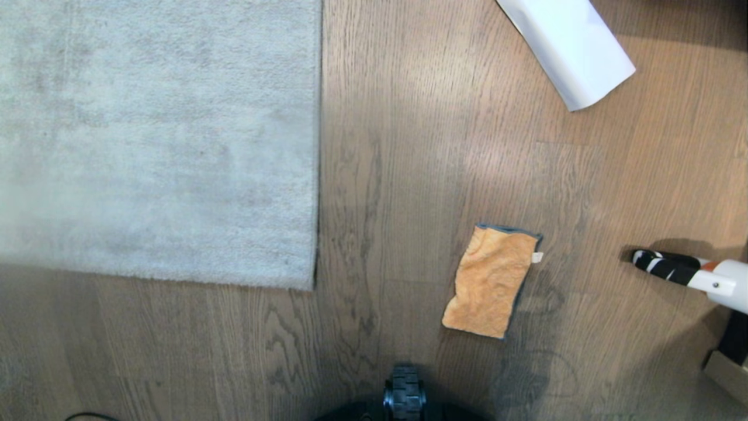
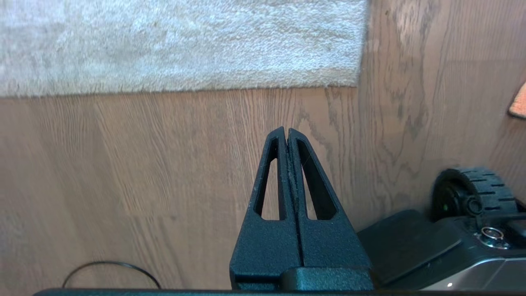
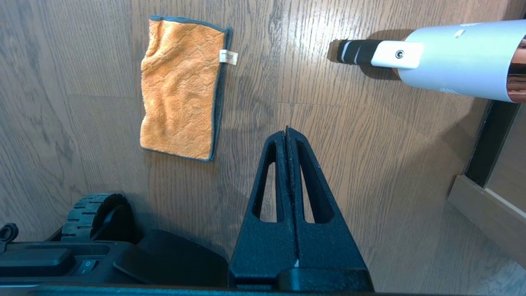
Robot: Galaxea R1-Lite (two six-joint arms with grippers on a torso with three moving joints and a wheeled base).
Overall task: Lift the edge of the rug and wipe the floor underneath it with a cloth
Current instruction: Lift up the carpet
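Both grippers, left gripper [image 2: 287, 130] and right gripper [image 3: 287, 130], hang pinched closed and empty over the floor [image 1: 403, 193] by the robot's base. Cloth [image 1: 491, 282] lies flat on bare planks just ahead, and the rug [image 1: 158, 134] sits flat further out to the left, well apart from it.

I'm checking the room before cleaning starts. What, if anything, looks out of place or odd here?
Nothing is spilled or damaged. The rug lies flat. The cloth sits slightly crumpled and askew on the bare floor, and a white rolled paper lies loose beyond it.
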